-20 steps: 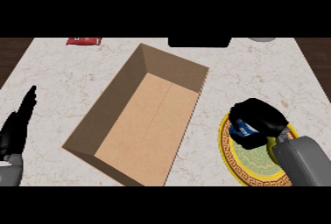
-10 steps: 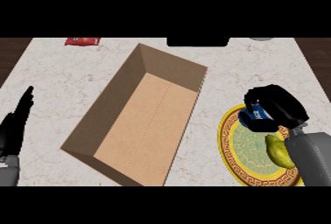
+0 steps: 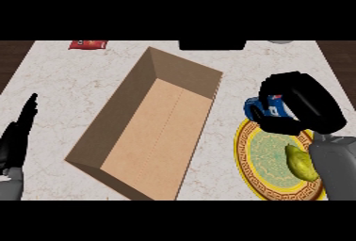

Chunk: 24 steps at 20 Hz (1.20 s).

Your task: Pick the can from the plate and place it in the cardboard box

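- Your right hand (image 3: 306,101) has its fingers curled round the blue can (image 3: 268,108), just above the plate (image 3: 252,164), beside the cardboard box (image 3: 149,127).
- Your left hand (image 3: 17,136) rests open at the tabletop's (image 3: 62,80) left edge.

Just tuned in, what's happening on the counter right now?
The right hand is curled round a blue can, holding it at the upper edge of the yellow-rimmed plate. A yellow-green fruit lies on the plate. The open cardboard box sits to the left with nothing visible inside. The left hand rests open at the view's left edge.
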Each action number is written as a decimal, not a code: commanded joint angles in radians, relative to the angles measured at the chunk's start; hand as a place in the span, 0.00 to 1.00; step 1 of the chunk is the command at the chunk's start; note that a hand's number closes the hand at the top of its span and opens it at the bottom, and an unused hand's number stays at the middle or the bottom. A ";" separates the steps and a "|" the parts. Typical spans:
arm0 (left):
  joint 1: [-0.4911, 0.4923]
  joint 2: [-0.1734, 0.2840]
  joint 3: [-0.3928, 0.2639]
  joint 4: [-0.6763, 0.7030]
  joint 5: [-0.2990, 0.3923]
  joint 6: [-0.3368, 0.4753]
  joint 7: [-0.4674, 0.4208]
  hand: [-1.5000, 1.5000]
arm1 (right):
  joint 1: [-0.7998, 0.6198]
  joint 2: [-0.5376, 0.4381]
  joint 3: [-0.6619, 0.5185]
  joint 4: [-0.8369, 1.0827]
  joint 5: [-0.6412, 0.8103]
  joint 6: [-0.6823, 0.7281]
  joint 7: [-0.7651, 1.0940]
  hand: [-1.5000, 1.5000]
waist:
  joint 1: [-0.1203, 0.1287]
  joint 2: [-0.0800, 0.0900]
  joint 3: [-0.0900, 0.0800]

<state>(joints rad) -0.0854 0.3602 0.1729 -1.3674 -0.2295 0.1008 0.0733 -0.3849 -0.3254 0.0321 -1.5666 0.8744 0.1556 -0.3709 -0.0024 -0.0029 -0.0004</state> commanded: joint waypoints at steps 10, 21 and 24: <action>0.017 0.013 0.024 -0.013 0.009 -0.044 -0.005 0.50 | -0.228 0.289 0.082 -0.139 -0.136 0.265 0.406 1.00 | 0.010 0.000 0.000; -0.008 -0.010 -0.003 -0.053 -0.016 -0.048 0.034 0.50 | -0.503 0.325 0.316 0.335 -0.333 -0.106 0.582 1.00 | 0.034 0.005 0.000; -0.039 -0.049 -0.018 0.009 -0.038 -0.012 0.008 0.50 | -0.630 0.325 0.362 0.509 -0.395 -0.191 0.590 1.00 | 0.043 0.009 0.000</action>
<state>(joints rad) -0.1220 0.3254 0.1628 -1.3511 -0.2633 0.0871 0.0718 -0.8941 -0.0045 0.3280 -1.2327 0.5459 0.0714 0.1947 0.0284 0.0043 -0.0005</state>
